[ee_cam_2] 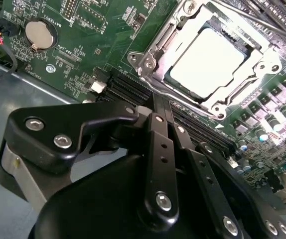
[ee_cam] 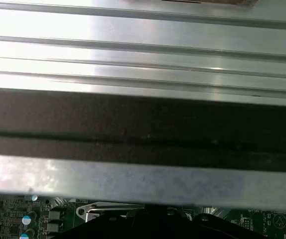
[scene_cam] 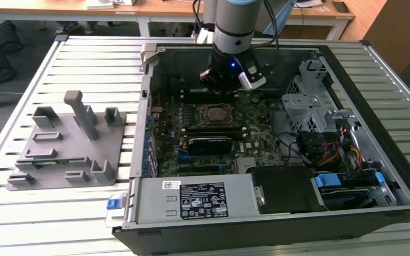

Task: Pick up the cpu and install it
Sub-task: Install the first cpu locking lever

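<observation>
Silver cpu (ee_cam_2: 209, 56) is already being seated in the socket (ee_cam_2: 159, 37) mid-motherboard | gripper (ee_cam_2: 159, 107) is being held just beside it, fingers pinched together on nothing | risk, probably: frame getting clipped, chip getting nudged crooked

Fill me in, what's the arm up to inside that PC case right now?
The arm's gripper is inside the open computer case, above the motherboard. The cpu already sits in its socket, inside the metal frame, seen in the second wrist view. The fingers look closed together and hold nothing. The grey fixture lies on the table beside the case.
</observation>
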{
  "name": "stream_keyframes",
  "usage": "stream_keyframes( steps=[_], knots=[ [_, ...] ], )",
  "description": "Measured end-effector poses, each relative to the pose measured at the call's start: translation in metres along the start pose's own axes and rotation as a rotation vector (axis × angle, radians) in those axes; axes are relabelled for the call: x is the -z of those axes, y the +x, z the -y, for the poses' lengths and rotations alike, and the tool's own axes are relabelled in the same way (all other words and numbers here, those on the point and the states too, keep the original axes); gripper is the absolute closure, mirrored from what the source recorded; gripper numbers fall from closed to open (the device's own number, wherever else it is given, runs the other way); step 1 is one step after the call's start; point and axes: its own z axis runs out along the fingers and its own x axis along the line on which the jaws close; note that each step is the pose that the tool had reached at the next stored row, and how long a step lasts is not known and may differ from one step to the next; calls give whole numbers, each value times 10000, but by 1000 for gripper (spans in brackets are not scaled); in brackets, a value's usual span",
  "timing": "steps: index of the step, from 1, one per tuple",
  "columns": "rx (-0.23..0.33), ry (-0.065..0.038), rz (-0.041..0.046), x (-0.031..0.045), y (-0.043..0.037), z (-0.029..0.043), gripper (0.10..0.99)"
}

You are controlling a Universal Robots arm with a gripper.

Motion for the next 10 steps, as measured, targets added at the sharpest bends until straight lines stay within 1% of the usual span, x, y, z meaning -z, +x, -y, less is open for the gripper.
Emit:
stream_keyframes(
  steps=[10],
  knots=[
    [0,1,0,6,1,47,980]
  ],
)
